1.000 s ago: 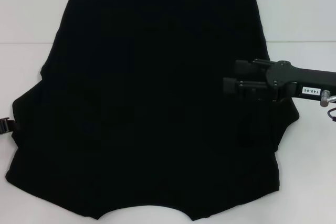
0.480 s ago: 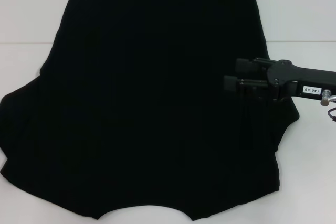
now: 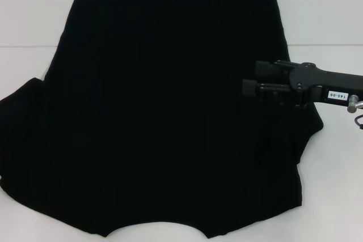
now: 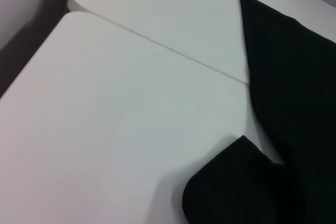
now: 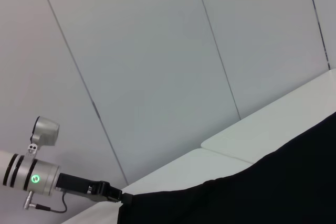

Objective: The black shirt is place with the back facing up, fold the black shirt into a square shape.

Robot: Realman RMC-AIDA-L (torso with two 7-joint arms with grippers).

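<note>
The black shirt (image 3: 170,111) lies spread flat on the white table (image 3: 34,15), plain face up, and fills most of the head view. Its left sleeve (image 3: 17,134) reaches the picture's left edge. My right gripper (image 3: 250,80) hovers over the shirt's right side near the right sleeve (image 3: 309,131), open, with nothing between its fingers. In the head view my left gripper is out of frame. The right wrist view shows the left gripper (image 5: 107,191) at a drawn-out corner of the shirt (image 5: 252,192), seemingly shut on it. The left wrist view shows the sleeve end (image 4: 231,187) on the table.
The white table is made of two tops joined at a seam (image 4: 173,51). Bare table shows left of the shirt (image 4: 105,129) and at the far right (image 3: 329,15). A grey panelled wall (image 5: 157,51) stands behind.
My left gripper left the head view's left edge. The left sleeve was drawn out leftward and now spreads wider. The right gripper shifted only slightly.
</note>
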